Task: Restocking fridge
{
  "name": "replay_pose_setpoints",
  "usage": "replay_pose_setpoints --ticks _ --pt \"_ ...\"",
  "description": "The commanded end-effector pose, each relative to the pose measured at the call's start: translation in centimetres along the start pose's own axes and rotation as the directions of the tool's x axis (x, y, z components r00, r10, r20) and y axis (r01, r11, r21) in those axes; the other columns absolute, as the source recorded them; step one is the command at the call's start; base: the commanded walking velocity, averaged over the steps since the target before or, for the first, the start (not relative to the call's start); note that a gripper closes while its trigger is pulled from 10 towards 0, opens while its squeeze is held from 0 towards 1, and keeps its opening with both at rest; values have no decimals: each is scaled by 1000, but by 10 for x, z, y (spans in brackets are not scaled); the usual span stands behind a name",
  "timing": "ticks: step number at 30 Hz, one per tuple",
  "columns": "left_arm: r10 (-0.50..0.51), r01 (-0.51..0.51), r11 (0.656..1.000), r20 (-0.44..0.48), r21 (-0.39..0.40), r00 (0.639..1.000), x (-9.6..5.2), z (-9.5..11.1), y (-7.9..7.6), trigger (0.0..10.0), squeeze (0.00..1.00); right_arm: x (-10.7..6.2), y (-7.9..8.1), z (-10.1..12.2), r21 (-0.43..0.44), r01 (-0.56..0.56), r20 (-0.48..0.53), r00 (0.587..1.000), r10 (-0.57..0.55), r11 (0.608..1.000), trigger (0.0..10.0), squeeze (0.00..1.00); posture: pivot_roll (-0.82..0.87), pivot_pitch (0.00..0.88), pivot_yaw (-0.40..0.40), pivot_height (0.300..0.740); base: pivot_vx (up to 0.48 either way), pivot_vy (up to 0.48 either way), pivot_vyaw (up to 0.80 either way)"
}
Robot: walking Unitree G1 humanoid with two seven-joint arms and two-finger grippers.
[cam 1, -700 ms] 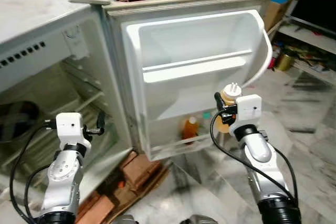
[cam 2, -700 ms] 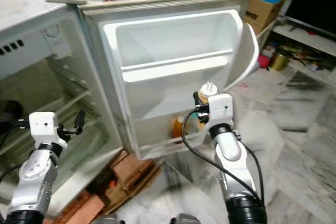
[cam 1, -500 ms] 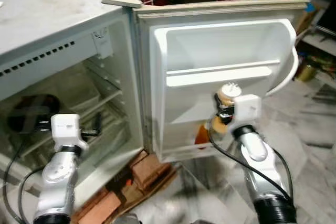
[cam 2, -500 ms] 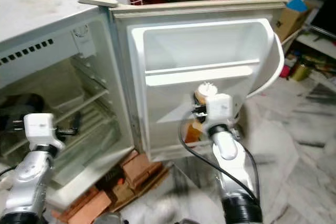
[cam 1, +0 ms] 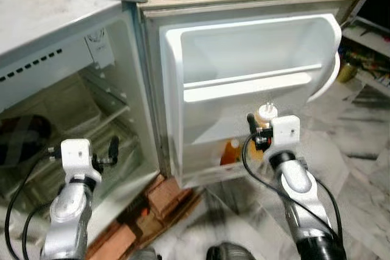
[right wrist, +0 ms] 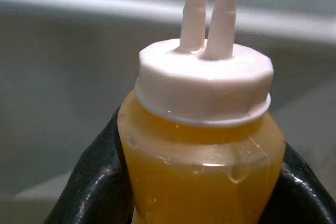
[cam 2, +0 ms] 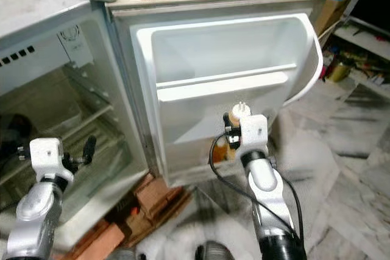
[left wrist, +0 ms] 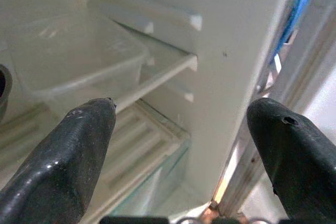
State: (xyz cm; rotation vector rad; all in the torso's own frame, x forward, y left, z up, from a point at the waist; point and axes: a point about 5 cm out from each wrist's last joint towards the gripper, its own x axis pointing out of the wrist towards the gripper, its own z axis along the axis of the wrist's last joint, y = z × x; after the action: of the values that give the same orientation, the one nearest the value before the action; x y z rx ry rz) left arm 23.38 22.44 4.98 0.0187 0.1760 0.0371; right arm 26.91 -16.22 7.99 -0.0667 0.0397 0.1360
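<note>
My right pincer [right wrist: 199, 182] clamped on yellow sauce bottle [right wrist: 202, 145], at fridge door [cam 1: 256, 83]. Left pincer [left wrist: 178, 145] apart, idle. Next: lower bottle into bottom door rack beside orange bottle [cam 1: 230, 152].

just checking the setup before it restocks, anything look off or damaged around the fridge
Yes. The fridge seems propped on loose bricks and cardboard scraps under its open door, an improvised base. The door's white edge strip bows away at the right side. The right gripper holds the sauce bottle upright, nothing spilled.
</note>
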Motion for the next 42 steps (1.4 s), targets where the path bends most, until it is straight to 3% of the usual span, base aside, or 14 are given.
replay_pose_setpoints --ticks 1,10,19,28,42 --pt "-19 19 1000 -8 8 1000 -3 0 -3 10000 0 -2 1 -3 49 -3 -17 1000 4 999 10000 0 51 47 -12 740 0 0 0" --pt "-9 9 1000 -8 13 1000 -2 2 -1 10000 0 -1 8 -5 115 -45 -25 999 48 992 10000 0 39 52 -5 740 0 0 0" --pt "8 -8 1000 5 17 1000 1 7 1 10000 0 1 7 -4 121 -55 -23 998 59 991 10000 0 42 56 -11 716 0 0 0" --pt "-10 10 1000 -6 28 1000 0 4 -4 10000 0 2 12 1 123 -85 20 996 83 989 10000 0 46 60 -14 661 0 0 0" --pt "-1 1 999 10 36 1000 5 10 0 10000 0 3 15 3 100 -101 32 995 98 990 10000 0 51 65 -8 661 0 0 0"
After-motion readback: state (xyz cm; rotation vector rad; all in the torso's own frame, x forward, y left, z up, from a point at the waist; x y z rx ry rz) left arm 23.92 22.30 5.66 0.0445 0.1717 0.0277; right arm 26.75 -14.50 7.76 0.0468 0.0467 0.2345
